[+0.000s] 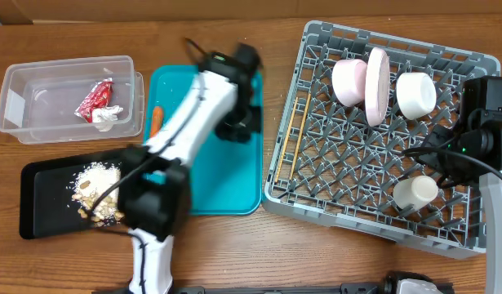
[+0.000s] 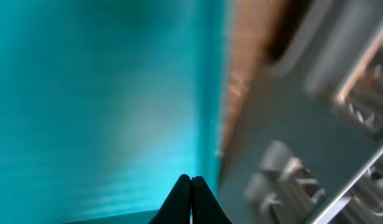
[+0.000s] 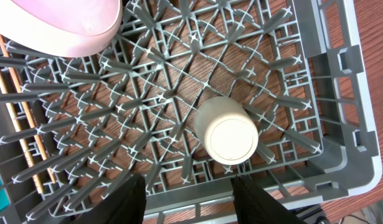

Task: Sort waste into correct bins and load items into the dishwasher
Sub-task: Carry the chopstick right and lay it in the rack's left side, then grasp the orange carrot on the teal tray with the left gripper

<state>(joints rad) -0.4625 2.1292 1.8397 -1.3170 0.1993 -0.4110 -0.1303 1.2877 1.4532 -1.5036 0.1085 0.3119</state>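
Observation:
The clear tub [image 1: 38,118] holds the red wrapper [image 1: 95,99] and white tissue [image 1: 105,120]. Food scraps [image 1: 97,189] lie in the black tray [image 1: 42,204]. An orange carrot [image 1: 155,121] rests at the teal tray's [image 1: 226,184] left edge. My left gripper [image 1: 238,126] [image 2: 191,180] hangs over that tray's right side, shut with nothing in it. The grey dish rack [image 1: 479,237] carries pink bowls [image 1: 348,80], a white bowl [image 1: 415,94], chopsticks [image 1: 293,131] and a small white cup [image 1: 415,193] [image 3: 226,130]. My right gripper [image 1: 450,159] [image 3: 188,199] is open over the rack's wall, just short of the cup.
The teal tray [image 2: 85,93] fills the left wrist view, with the rack's wall [image 2: 291,124] blurred beside it. The right wrist view shows a pink bowl [image 3: 60,22] and chopsticks [image 3: 17,112] among the rack's pegs [image 3: 147,93]. The left arm crosses above the black tray's right end.

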